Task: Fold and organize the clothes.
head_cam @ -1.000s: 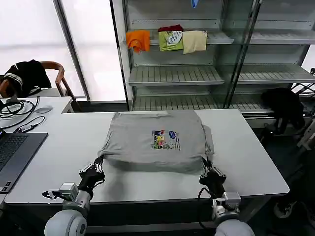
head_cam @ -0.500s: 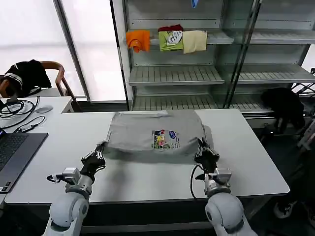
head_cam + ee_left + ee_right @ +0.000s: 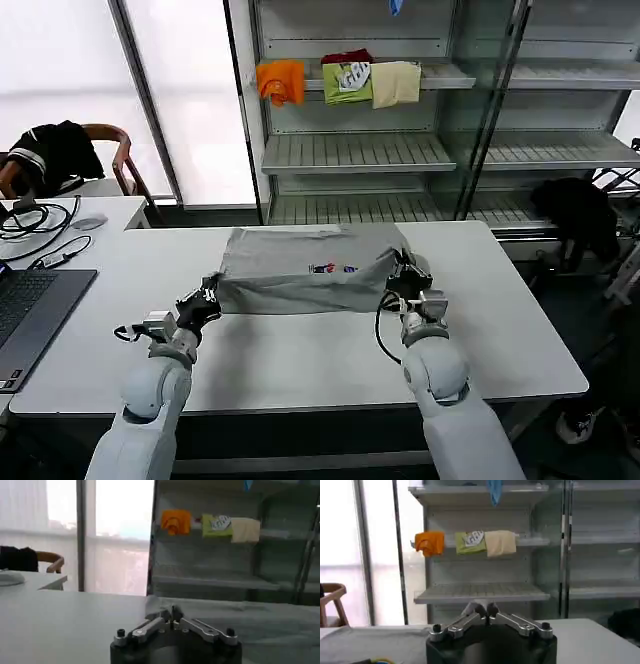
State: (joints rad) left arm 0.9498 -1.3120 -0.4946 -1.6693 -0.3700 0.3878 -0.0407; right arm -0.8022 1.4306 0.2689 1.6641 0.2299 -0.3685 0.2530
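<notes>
A light grey T-shirt [image 3: 300,262] lies on the white table [image 3: 300,360], its near part lifted and carried over towards the far side. Just a strip of its chest print [image 3: 331,268] shows at the fold. My left gripper [image 3: 209,296] is shut on the shirt's near left corner. My right gripper [image 3: 401,271] is shut on the near right corner. In the left wrist view the left gripper [image 3: 170,614] pinches grey cloth, and the shirt [image 3: 260,625] spreads beyond it. In the right wrist view the right gripper [image 3: 486,611] holds a fold of the shirt [image 3: 370,642].
A laptop [image 3: 25,310], cables [image 3: 30,215] and a mouse [image 3: 88,223] sit at the table's left. Behind stands a shelf [image 3: 350,150] with orange [image 3: 280,82], green [image 3: 347,82] and cream [image 3: 396,84] folded garments. Black garments lie on a chair [image 3: 55,155] and at right [image 3: 575,215].
Both grippers have moved away from the table's near edge, carrying the shirt's lower hem up and over. The print is now mostly covered by the fold.
</notes>
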